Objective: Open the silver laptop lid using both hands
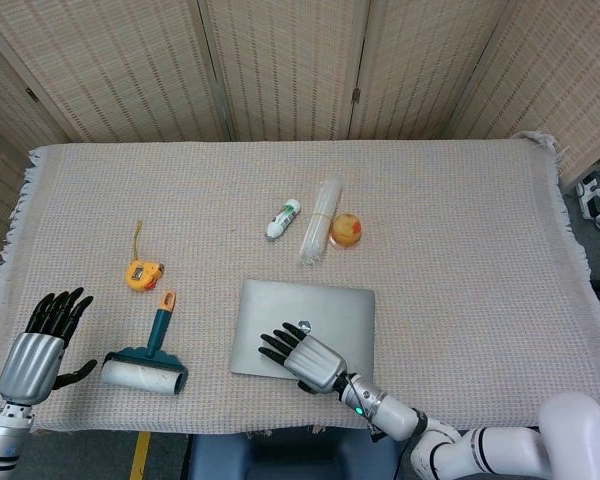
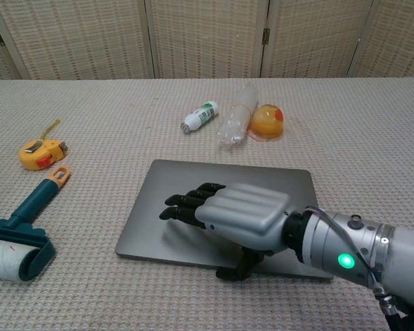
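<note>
The silver laptop [image 1: 305, 325] lay closed near the front edge of the table [image 1: 460, 250], its long axis running left to right, slightly turned. The right hand [image 1: 306, 358] was held just above the lid with fingers spread, thumb at the front edge, holding nothing. The left hand [image 1: 38, 350] hovered open at the far left, fingers apart.

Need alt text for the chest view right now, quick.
The right hand lies over the closed silver laptop, thumb at its near edge. A lint roller and tape measure sit to the left; a bottle lies behind.
</note>
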Available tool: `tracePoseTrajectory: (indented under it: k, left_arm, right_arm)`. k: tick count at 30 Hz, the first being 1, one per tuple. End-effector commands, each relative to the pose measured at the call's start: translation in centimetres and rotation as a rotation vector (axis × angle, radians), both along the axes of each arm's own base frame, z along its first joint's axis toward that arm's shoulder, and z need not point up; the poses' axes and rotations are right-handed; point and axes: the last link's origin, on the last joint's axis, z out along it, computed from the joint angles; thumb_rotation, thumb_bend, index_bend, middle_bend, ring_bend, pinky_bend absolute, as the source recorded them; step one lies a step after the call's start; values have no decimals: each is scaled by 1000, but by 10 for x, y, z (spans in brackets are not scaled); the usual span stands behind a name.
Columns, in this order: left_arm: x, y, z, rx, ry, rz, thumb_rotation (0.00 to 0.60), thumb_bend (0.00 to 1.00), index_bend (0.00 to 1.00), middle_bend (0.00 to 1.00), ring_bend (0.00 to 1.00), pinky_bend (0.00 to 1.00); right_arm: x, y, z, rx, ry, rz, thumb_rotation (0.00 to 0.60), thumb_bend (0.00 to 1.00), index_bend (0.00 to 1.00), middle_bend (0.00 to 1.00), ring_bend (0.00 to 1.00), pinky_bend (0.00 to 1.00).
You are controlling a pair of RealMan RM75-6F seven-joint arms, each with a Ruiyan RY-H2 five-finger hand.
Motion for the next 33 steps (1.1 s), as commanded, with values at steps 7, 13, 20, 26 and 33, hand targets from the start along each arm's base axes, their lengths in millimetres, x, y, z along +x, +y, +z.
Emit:
tracePoseTrajectory:
  k: [7,13,20,26,33]
  left_arm:
    - [1,2,-6,-24,5,-14,600,218,0,52,65,0]
    - [7,5,-15,-59,14,-51,600,217,0,52,65,0]
    - [16,7,-38,-164,27,-118,600,219,78,84,98,0]
    - [25,7,-62,-260,5,-190,600,255,166,184,169,2]
    - [36,6,-85,-348,23,-265,600,306,174,187,177,8]
  right_arm:
    - [2,0,2,-23,13,12,600,462,0,0,0,0]
    - [5,-2,3,-62,36,43,600,499,0,0,0,0]
    - [12,-2,7,-145,88,113,600,562,0,0,0,0]
    - [19,-2,8,-206,126,141,600,572,0,0,0,0]
    - [25,-3,9,-249,154,148,600,572,0,0,0,0]
